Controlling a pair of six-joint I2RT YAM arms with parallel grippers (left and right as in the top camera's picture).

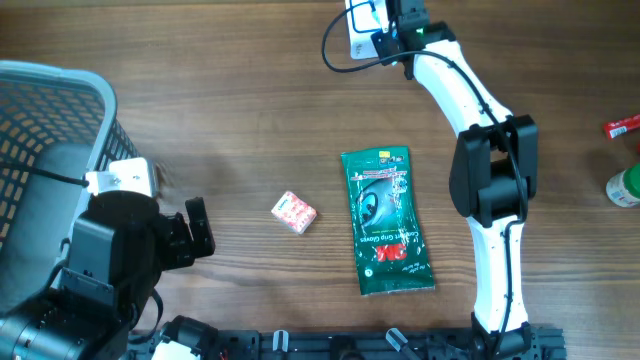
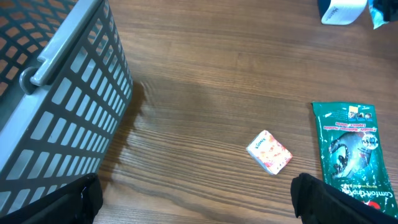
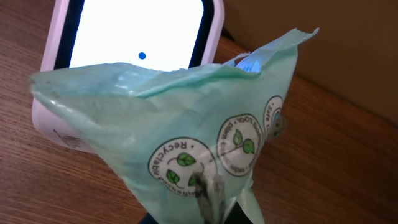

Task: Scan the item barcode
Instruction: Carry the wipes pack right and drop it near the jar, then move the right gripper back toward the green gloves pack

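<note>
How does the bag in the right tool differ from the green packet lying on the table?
The bag is pale mint with round leaf logos; the packet is dark green with a red label. The bag is held up, crumpled, before the scanner; the packet lies flat on the table, untouched. Both are green plastic pouches.

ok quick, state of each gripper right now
left gripper: open, holding nothing
right gripper: shut on the pale green packet, in front of the scanner
</note>
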